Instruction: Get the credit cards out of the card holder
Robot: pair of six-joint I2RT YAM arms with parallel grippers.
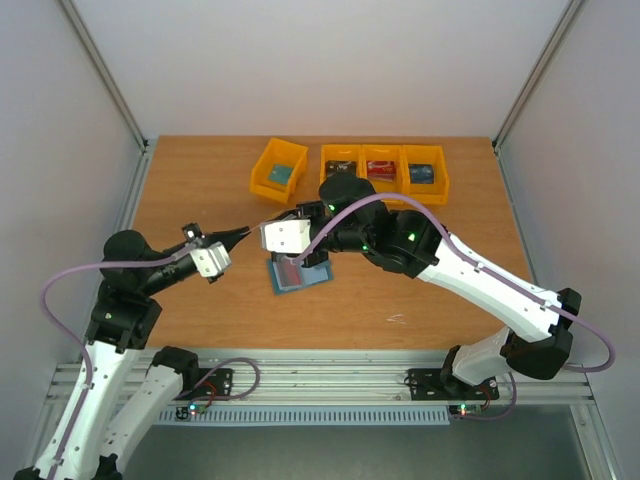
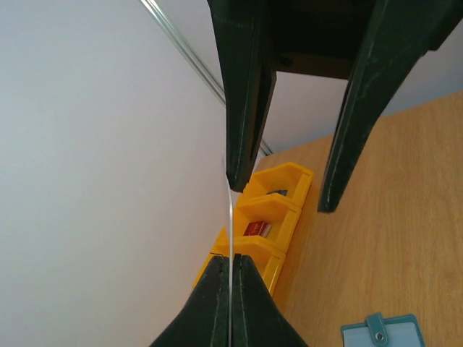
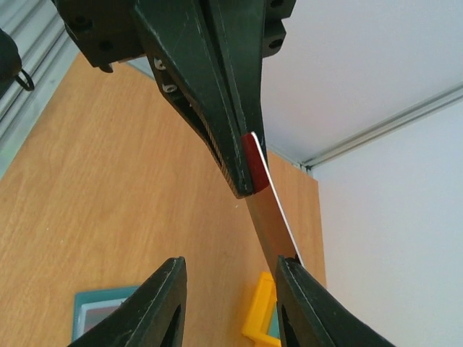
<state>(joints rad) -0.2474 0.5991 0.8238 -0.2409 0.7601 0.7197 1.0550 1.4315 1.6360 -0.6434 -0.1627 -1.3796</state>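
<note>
The slate-blue card holder [image 1: 298,272] lies open on the table under the right arm; its corner with the tab shows in the left wrist view [image 2: 380,332] and its pocket side in the right wrist view [image 3: 101,314]. My left gripper [image 1: 248,231] [image 2: 230,259] is shut on a credit card [image 2: 230,217], held edge-on above the table. The same card [image 3: 271,217], reddish on its face, reaches the tip of one finger of my right gripper [image 1: 292,216] [image 3: 230,262]. That gripper is open, and the card's end rests against its right finger [image 3: 296,303].
A lone yellow bin [image 1: 278,170] stands at the back of the table. Beside it a row of three yellow bins [image 1: 384,170] [image 2: 271,217] holds a dark, a red [image 2: 255,230] and a blue card. White walls enclose the table.
</note>
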